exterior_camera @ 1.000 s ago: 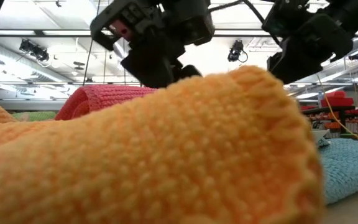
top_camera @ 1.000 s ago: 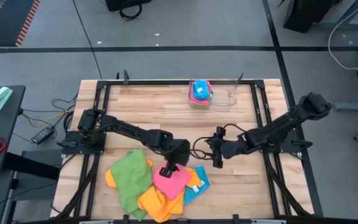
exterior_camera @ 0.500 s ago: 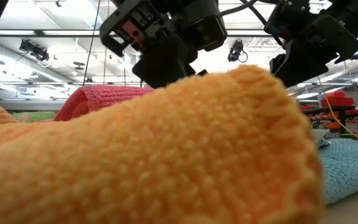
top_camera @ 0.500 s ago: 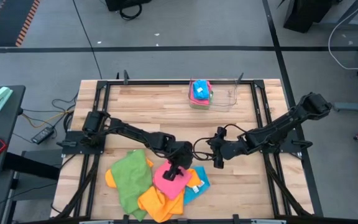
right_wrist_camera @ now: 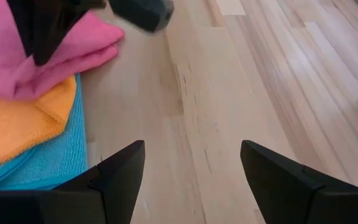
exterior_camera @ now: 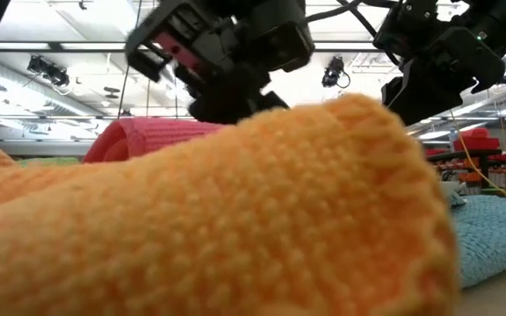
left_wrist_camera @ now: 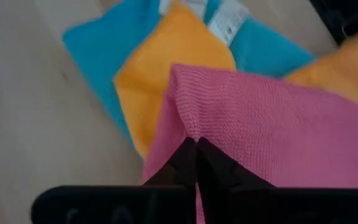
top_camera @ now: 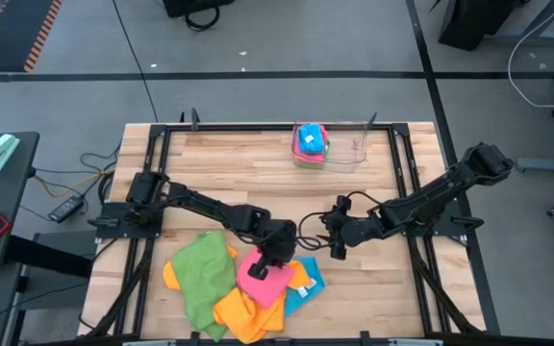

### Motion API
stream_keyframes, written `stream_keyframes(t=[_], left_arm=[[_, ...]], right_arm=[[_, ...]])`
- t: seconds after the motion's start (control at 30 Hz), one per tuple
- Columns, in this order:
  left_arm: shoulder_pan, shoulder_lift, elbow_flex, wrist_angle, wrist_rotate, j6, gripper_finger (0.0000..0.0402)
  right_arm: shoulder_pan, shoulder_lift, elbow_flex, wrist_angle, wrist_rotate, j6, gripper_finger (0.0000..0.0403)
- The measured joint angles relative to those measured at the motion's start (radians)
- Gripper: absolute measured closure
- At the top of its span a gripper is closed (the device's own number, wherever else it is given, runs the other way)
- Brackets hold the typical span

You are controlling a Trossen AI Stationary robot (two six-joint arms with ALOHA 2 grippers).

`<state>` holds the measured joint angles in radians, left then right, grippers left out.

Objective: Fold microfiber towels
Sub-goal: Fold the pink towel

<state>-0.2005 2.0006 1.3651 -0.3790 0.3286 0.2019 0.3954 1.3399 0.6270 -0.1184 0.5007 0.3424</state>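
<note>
Light wooden plank desk (top_camera: pixel 229 168) on a black metal frame, grey floor around it, overhead view.

Lower centre of the overhead frame, near edge of the desk: heap of small microfiber towels. Orange knitted-looking towel (top_camera: pixel 241 314) at the bottom of the heap; in the low view it (exterior_camera: pixel 235 228) fills about the lower half of the frame. Green crumpled towel (top_camera: pixel 202 272) on the heap's left. Sky blue towel (top_camera: pixel 306 285) sticks out at the heap's right, under the others; white label visible on it in the left wrist view. Pink towel (top_camera: pixel 263 277) on top in the middle, lying over orange and blue.

Left pincer (top_camera: pixel 266 266) sits down on the pink towel, fingers pressed together, pinching a raised fold of pink fabric (left_wrist_camera: pixel 253 130) right at the fingertips. Left arm runs in from the desk's left edge.

Right pincer (top_camera: pixel 338 247) just right of the heap, centre of the frame, above bare wood, not touching any towel. Its fingers (right_wrist_camera: pixel 120 171) are spread wide, nothing between them; in the right wrist view the pink towel (right_wrist_camera: pixel 17 56), orange and blue layers sit at the upper left and left. Right arm runs in from the desk's right edge.

Far side, upper centre of the overhead frame: clear plastic tray (top_camera: pixel 346 149) with a small stack of folded towels (top_camera: pixel 310 143), blue on top, pink edge below.
</note>
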Motion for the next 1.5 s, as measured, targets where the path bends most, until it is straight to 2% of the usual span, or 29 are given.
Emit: stream_keyframes(t=[0.2, 0.3, 0.53, 0.73, 0.9, 1.07, 1.3, 1.5], left_arm=[[0.000, -0.097, 0.019, -0.179, -0.196, 0.041, 0.0386], [0.006, -0.165, 0.022, -0.214, -0.249, 0.046, 0.0394], [0.038, -0.256, 0.023, -0.278, -0.258, 0.007, 0.0379], [0.061, -0.298, 0.023, -0.271, -0.258, 0.015, 0.0394], [0.077, -0.271, 0.023, -0.271, -0.235, -0.057, 0.0375], [0.087, -0.209, 0.023, -0.261, -0.229, -0.045, 0.0366], [0.126, -0.150, 0.023, -0.084, -0.265, -0.038, 0.0391], [0.195, -0.057, 0.022, 0.074, -0.290, -0.157, 0.0379]], right_arm=[[0.000, 0.000, 0.000, 0.000, 0.000, 0.001, 0.0128], [0.000, 0.000, 0.000, -0.001, 0.000, 0.000, 0.0128], [0.000, 0.000, 0.000, -0.007, 0.000, 0.003, 0.0128], [0.000, 0.000, 0.000, -0.006, 0.000, 0.007, 0.0128], [0.000, 0.000, 0.000, -0.006, 0.000, 0.010, 0.0128], [0.000, 0.000, 0.000, -0.005, 0.000, 0.013, 0.0128], [0.000, 0.000, 0.000, -0.007, 0.000, 0.008, 0.0128], [0.004, -0.047, 0.000, -0.102, -0.048, 0.065, 0.0128]])
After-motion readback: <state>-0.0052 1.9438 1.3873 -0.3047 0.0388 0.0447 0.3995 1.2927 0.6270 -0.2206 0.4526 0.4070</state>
